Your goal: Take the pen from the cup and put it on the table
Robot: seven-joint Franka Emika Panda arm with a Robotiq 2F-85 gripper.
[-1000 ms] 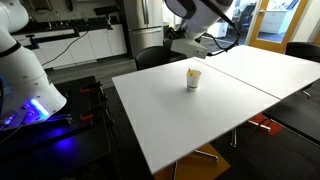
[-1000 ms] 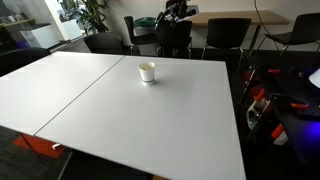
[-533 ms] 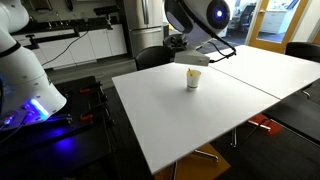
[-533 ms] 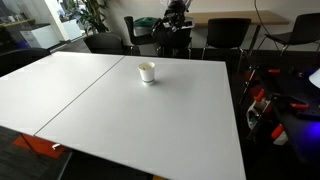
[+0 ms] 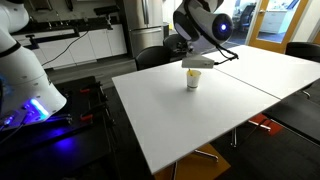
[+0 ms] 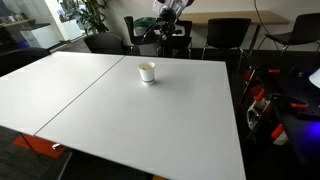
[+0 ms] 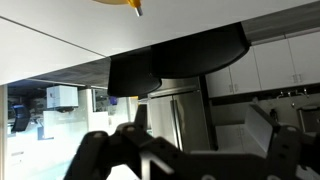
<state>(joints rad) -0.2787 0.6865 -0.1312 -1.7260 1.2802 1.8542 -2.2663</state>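
Pincer (image 7: 192,152) comes first: in the wrist view its two dark fingers (image 7: 97,150) stand far apart, and nothing is between them. It holds nothing. In an exterior view the pincer (image 5: 194,63) shows right above the cup (image 5: 193,79) and does not touch it. A moment ago it was higher and farther back, past the edge of the surface (image 5: 170,125). Now it has come down and closer, bit by bit. I cannot tell how near it really is. In an exterior view the arm (image 6: 168,10) shows high up behind the cup.

The cup has not moved. It stands upright on the surface, near the far edge and near the seam (image 6: 85,96) where the two white tops meet. The pen (image 5: 192,72) is in the cup. Only a small yellow bit shows at the rim. A yellow thing with a light grey tip peeks in at the top of the wrist view. That is likely the pen too, but it is cut off.

Dark chairs (image 6: 228,32) stand behind the surface.

So the job has only begun. The pincer seems to be lining up for the grab. I think it must go lower, put a finger on each side of the pen, and pinch. The pen is thin, so it could slip, or the cup could tip.
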